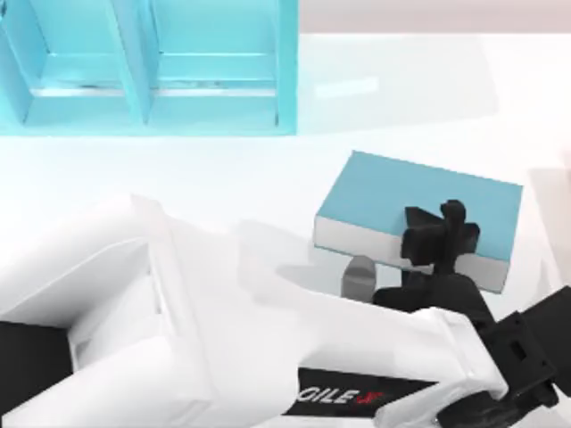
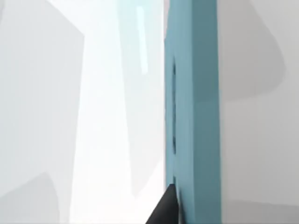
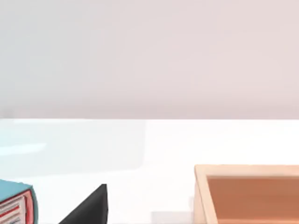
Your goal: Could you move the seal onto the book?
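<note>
Closest in, sweeping across from the left of the table (image 1: 178,178): the left arm (image 1: 223,339), big and white, stretched low towards the right side. At its tip, the left pincer (image 1: 435,234), black, poised over the near edge of the book (image 1: 393,192). Open or closed? Cannot tell from above. Cannot tell either whether the seal is inside it.

From the left wrist, very tight on the book (image 2: 196,116): teal cover side-on, a dark tip hard up beside it.

On to the book itself: lying flat right of centre, teal cover up, white page edges facing the near side. Just in front of it, a small grey patch (image 1: 359,276) on the table.

From the right wrist: a dark wedge of the right pincer (image 3: 88,207), state impossible to tell, with a wooden tray (image 3: 247,196) beyond it.

Farthest back, top left: the bright cyan shelf unit (image 1: 214,67), well apart from the book.
</note>
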